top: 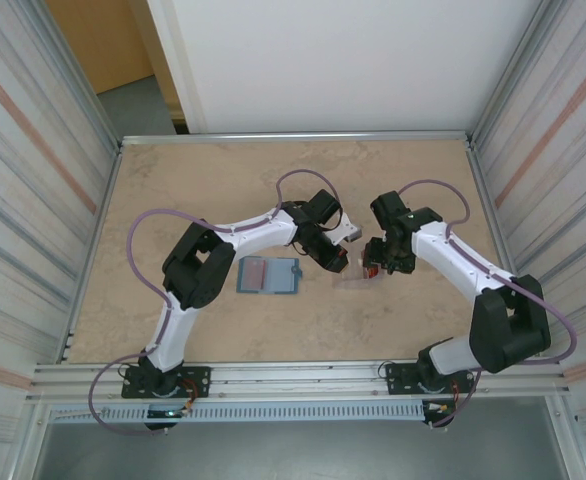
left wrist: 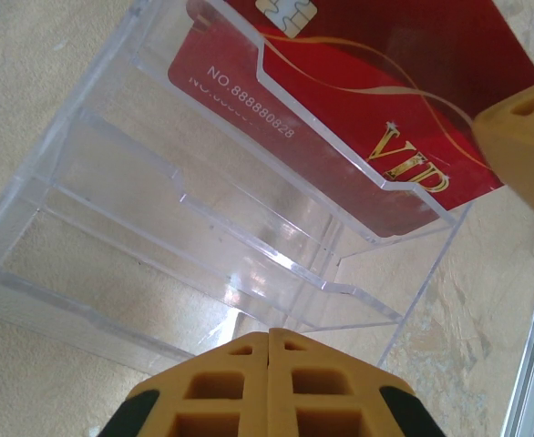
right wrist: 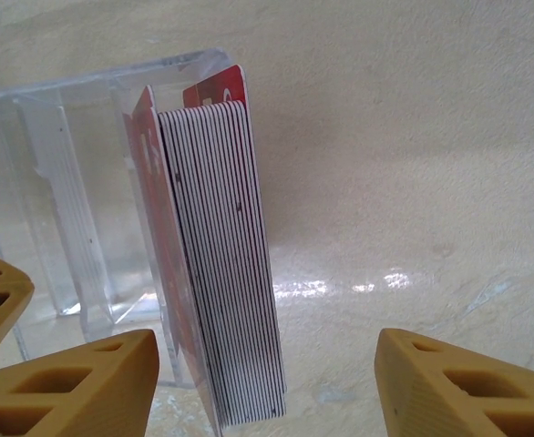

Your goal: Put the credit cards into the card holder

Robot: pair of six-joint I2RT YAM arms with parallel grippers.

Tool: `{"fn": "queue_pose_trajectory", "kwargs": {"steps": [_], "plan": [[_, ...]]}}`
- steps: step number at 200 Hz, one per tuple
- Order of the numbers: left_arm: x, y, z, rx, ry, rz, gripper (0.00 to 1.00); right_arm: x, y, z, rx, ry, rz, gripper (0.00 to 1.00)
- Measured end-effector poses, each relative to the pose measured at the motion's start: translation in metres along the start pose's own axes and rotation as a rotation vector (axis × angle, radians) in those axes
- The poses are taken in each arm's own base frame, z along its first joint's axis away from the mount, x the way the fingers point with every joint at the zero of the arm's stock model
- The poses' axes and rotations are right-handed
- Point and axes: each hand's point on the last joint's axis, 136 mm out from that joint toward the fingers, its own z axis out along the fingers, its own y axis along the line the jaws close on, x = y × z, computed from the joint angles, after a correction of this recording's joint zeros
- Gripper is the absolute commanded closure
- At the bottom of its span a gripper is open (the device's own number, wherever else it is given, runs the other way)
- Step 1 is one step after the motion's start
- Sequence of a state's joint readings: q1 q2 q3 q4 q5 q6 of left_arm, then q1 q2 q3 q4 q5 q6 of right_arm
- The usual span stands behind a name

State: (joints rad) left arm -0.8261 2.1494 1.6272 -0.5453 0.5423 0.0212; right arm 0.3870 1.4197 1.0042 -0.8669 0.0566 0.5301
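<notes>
The right tool [right wrist: 267, 364] is held part open, nothing gripped, with the credit cards [right wrist: 221, 264] stood on edge between its fingers [right wrist: 76, 382], walled in by the clear case [right wrist: 57, 182]. The left tool [left wrist: 267, 339] is shut at that case's near rim; whether the rim is pinched cannot be told. The card holder [top: 270, 275] is laid open on the table [top: 203, 190] to the left of the left tool, apart from the case.
</notes>
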Motion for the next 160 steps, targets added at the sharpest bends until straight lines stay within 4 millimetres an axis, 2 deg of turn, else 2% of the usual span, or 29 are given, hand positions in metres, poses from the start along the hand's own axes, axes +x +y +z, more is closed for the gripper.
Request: {"fn": "queue_pose_trajectory", "kwargs": {"steps": [65,160], "plan": [[0.0,0.0,0.0,0.0,0.0,0.0,1.0,0.002,-0.002,0.009,0.011,0.027,-0.005,0.51],[0.0,0.0,0.0,0.0,0.0,0.001,1.0,0.0,-0.001,-0.002,-0.017,-0.001,-0.004,0.66]]}}
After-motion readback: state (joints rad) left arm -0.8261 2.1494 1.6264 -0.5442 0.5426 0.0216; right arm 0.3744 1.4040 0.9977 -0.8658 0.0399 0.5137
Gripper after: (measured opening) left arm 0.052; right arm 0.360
